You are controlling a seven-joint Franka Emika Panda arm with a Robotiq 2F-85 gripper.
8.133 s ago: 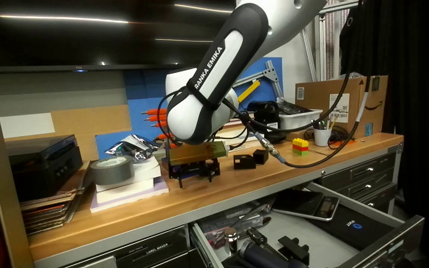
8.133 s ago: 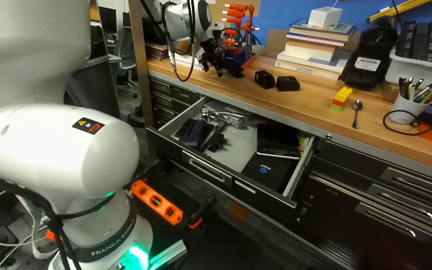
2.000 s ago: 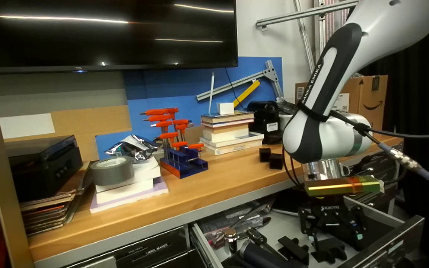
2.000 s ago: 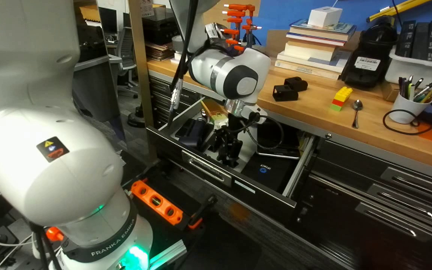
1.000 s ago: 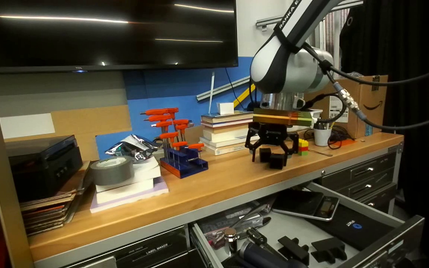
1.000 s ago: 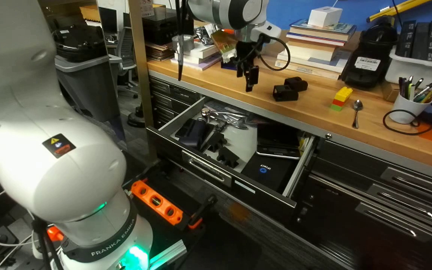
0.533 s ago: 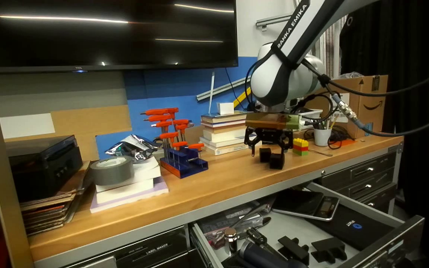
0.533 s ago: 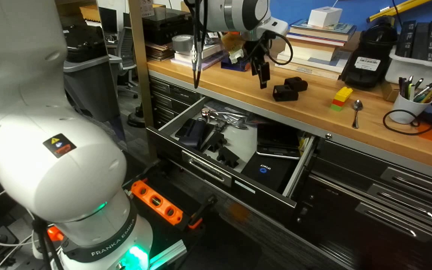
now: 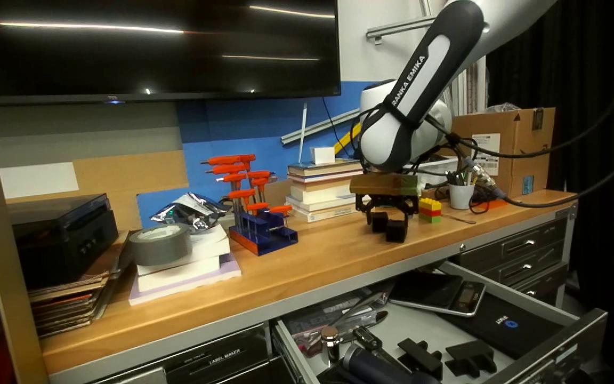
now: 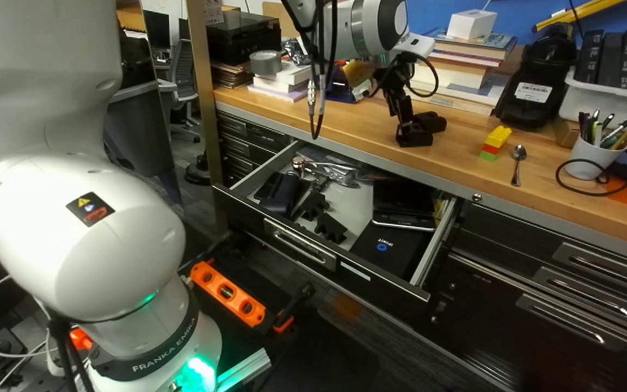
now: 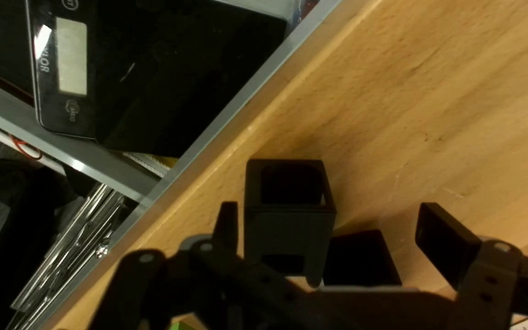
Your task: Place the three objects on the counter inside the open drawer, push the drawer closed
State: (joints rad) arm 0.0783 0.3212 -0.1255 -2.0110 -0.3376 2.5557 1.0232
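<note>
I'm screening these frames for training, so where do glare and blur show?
In an exterior view, bright streaks reflect on the television; in an exterior view, the green base light glows overexposed; in the wrist view, glare marks the kitchen scale, and the pincer looks slightly soft.

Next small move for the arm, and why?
I'd probably ease the hand down slightly before closing: it's open, and in the wrist view the hollow black block and the black block beside it both appear between the fingers, ungripped. How low the fingers reach is hard to tell.
</note>
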